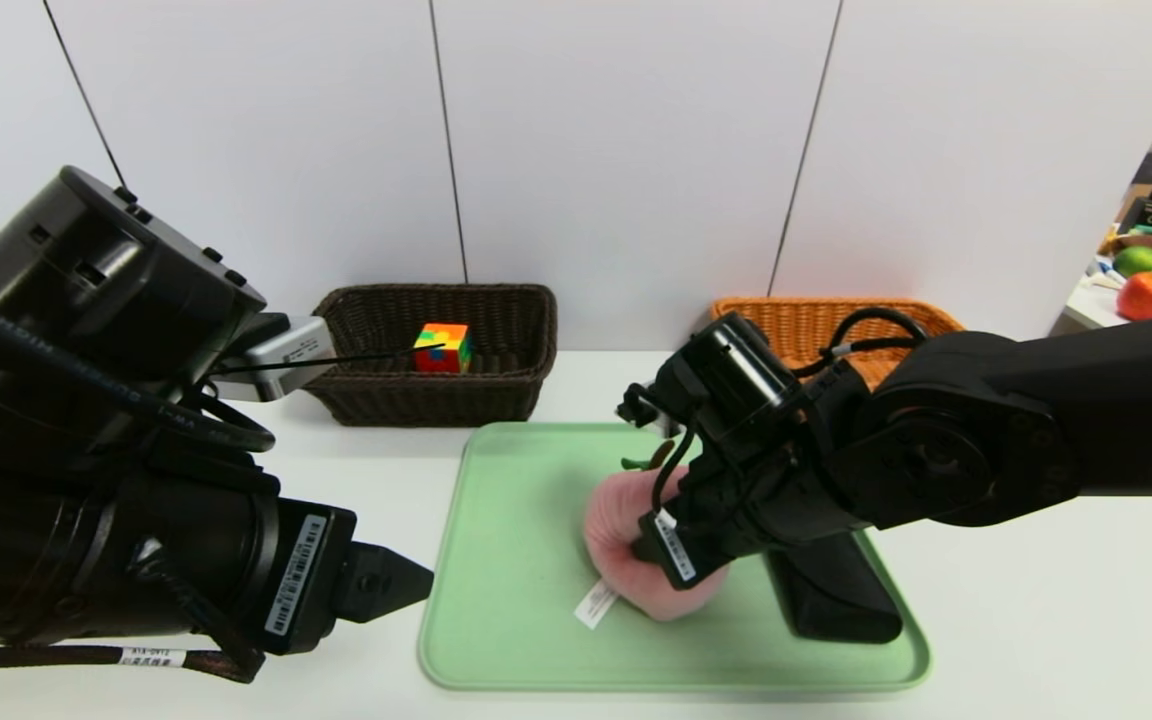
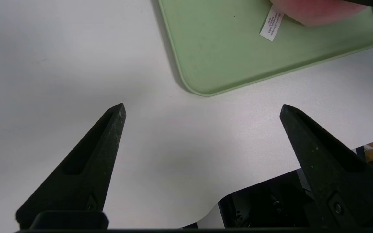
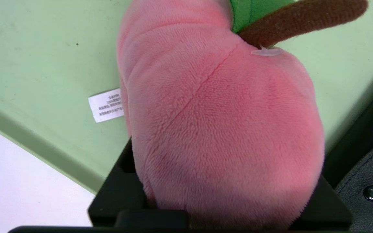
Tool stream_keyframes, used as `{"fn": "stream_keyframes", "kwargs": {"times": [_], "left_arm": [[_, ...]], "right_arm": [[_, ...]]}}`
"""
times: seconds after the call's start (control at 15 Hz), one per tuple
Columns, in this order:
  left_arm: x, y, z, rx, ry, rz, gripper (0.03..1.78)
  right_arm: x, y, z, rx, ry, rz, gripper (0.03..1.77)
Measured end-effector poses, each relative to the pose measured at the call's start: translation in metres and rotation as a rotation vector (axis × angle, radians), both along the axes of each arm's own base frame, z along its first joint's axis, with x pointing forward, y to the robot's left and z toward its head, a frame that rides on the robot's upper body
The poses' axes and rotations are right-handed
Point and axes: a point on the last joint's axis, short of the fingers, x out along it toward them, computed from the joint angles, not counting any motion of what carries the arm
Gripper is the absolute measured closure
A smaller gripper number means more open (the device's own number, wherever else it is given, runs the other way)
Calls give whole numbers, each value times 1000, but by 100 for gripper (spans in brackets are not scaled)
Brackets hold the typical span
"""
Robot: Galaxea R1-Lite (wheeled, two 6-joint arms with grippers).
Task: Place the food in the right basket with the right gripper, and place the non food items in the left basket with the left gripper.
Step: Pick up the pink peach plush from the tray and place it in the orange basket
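Right jaws (image 3: 220, 181) pinching pink plush (image 3: 225, 123); left jaws (image 2: 202, 110) spread; white tag (image 3: 106, 105) printed, "100%" readable.

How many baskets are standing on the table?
2: a dark brown woven basket at the left and an orange one at the right, partly behind the robot's right arm. None other shows.

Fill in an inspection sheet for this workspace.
Surface: white table, green tray on it.
Job's things: pink plush peach and black case on tray; colored cube in dark basket; orange basket behind right arm.
Clutter: nothing seen among the job's things.
Hands: left hand open, beside tray; right hand at peach, squeezing it.
Cables: run along both arms.
Surroundings: pale panels behind; fruit on a side surface, far right.
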Motion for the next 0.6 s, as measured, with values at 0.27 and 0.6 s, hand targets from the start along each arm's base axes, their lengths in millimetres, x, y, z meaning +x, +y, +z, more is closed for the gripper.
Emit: {"fn": "stream_keyframes", "kwargs": {"times": [0.27,0.6], "left_arm": [[1,1,0,-3,-1,6,12],[0,1,1,-5,-1,8,12]], "right_arm": [[4,-7,22,95,-84,-39,102],[8,-36,63,230,-219,-135,102]]}}
